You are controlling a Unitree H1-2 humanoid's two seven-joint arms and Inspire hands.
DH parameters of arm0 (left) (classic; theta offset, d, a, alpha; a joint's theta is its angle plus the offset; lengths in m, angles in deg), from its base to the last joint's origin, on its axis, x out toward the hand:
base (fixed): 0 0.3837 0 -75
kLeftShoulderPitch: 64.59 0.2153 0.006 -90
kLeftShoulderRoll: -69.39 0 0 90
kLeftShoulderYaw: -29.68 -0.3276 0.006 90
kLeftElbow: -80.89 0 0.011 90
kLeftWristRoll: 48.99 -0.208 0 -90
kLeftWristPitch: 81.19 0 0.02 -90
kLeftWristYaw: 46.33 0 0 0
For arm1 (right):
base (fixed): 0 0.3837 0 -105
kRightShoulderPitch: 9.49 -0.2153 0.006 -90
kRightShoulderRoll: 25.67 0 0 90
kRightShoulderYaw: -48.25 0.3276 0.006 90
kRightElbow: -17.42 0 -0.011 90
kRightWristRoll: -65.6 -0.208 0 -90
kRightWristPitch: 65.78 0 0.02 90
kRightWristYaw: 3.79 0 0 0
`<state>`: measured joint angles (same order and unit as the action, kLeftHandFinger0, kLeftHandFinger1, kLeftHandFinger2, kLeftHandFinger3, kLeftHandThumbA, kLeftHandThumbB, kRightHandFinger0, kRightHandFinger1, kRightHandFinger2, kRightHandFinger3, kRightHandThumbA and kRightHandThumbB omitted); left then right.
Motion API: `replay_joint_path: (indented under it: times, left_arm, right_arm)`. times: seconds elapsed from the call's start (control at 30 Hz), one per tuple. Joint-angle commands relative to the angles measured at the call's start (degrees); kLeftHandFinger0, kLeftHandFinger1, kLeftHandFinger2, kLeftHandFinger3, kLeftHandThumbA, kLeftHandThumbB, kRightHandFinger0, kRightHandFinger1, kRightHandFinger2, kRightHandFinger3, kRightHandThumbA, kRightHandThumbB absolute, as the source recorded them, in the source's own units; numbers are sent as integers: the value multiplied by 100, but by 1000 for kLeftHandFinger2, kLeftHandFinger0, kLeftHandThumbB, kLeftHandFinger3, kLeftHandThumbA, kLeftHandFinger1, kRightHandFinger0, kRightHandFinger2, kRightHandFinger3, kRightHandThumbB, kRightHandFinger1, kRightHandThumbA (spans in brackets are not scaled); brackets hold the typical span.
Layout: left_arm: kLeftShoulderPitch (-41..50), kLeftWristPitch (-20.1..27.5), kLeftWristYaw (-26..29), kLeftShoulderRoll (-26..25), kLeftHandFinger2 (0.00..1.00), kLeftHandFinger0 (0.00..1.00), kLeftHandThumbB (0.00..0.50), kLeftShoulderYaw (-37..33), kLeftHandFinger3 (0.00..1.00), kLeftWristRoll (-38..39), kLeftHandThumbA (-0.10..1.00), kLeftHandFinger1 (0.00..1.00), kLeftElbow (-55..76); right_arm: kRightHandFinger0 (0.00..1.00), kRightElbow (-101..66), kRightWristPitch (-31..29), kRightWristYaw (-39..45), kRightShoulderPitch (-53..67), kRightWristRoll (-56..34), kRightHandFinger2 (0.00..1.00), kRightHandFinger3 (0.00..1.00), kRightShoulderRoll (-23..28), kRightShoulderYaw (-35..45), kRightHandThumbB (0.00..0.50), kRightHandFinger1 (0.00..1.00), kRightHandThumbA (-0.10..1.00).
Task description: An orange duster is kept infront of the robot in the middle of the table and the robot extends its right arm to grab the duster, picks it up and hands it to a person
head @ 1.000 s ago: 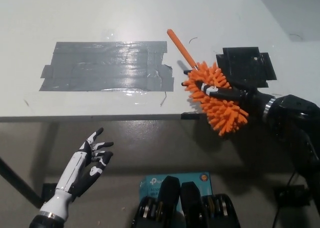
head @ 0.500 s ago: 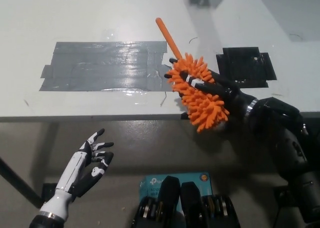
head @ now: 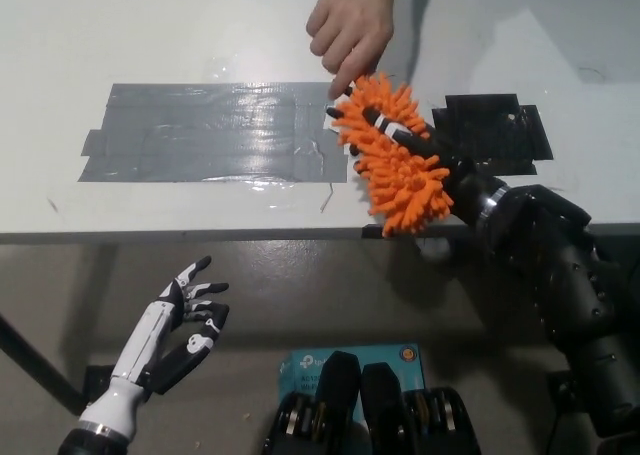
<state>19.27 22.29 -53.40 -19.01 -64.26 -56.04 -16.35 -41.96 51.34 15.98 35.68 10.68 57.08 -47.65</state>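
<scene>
Head view: the black right hand (head: 415, 147) is closed around the fluffy orange microfibre duster (head: 392, 155), its dark fingers wrapped across the shaggy head, which is held up over the near edge of the white table (head: 200, 35), beside the grey patch of tape (head: 215, 132). The duster's long axis runs from lower right, by the robot's wrist, up and to the left toward the far side; its handle is not visible and appears hidden behind a person's hand (head: 350, 25). That hand reaches in from the far edge, fingers curled down and touching, or just short of, the duster's upper end. The handover turns on this. The white left hand (head: 185, 320) rests below the table edge at lower left, fingers spread, holding nothing, well apart from the duster.
</scene>
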Motion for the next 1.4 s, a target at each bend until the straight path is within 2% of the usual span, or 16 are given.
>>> replay_joint_path:
  times: [0.0,0.27,0.33,0.37,0.4,0.43,0.5,0.53,0.57,0.63,0.73,0.87,1.1,1.23,1.33,1.37]
  left_arm:
    - [-52,204,-121,-156,768,659,46,-41,953,-45,619,671,277]
    - [-66,164,-122,-177,772,657,46,-55,947,-16,571,672,283]
    - [-69,170,-111,-183,773,658,47,-58,948,-34,568,673,274]
    - [-70,167,-108,-184,773,658,46,-60,948,-39,567,673,273]
    - [-71,143,-106,-181,773,657,48,-60,947,-43,567,673,283]
    - [-81,111,-111,-181,774,657,48,-61,947,-45,567,674,305]
    - [-108,86,-123,-183,775,657,47,-64,947,-43,567,675,321]
    - [-111,90,-124,-183,775,657,47,-65,947,-42,567,675,317]
    - [-113,95,-126,-183,775,657,47,-65,947,-41,567,674,312]
    - [-114,101,-130,-180,775,657,47,-61,947,-42,567,674,307]
    - [-117,185,-122,-177,769,650,44,-63,943,-67,570,668,259]
    - [-158,206,-125,-186,769,648,40,-52,943,-66,570,668,261]
    - [-124,209,-123,-171,774,651,43,-70,949,-109,579,676,265]
    - [-117,197,-129,-150,773,655,48,-72,945,-82,580,677,282]
    - [-127,238,-134,-162,779,661,75,-64,962,-60,639,686,269]
    - [-129,256,-128,-160,789,668,94,-62,976,-61,708,696,263]
  right_arm:
    - [0,-192,-18,-315,-512,-891,709,987,3,88,120,334,-100]
    - [0,-137,-18,-381,-486,-1070,692,959,66,-2,112,330,-100]
    - [0,-177,-18,-326,-472,-945,699,998,88,-16,123,343,-100]
    - [0,-201,-18,-298,-464,-861,714,947,92,-10,155,351,-100]
    - [671,-282,-18,-159,-420,-890,1000,1000,179,-135,299,1000,221]
    - [1000,-354,-18,-17,-388,-920,1000,1000,230,-207,369,1000,430]
    - [1000,-496,-18,48,-330,-976,1000,1000,274,-276,439,1000,439]
    - [1000,-515,-18,17,-322,-987,1000,1000,275,-281,439,1000,439]
    - [1000,-553,-18,-55,-309,-1025,1000,1000,274,-293,487,1000,443]
    - [1000,-596,-18,-143,-294,-1073,1000,1000,272,-307,487,1000,443]
    - [1000,-595,-18,-47,-249,-842,1000,1000,244,-238,500,1000,616]
    - [1000,-532,-18,88,-270,-651,1000,1000,220,-121,500,1000,708]
    - [1000,-694,-18,107,-123,-404,1000,1000,207,87,500,1000,755]
    - [1000,-1414,-69,22,209,33,1000,1000,481,258,500,1000,927]
    - [1000,-2173,-196,-73,549,235,1000,1000,667,436,500,1000,964]
    - [1000,-2462,-225,-113,674,263,1000,1000,708,502,500,1000,949]
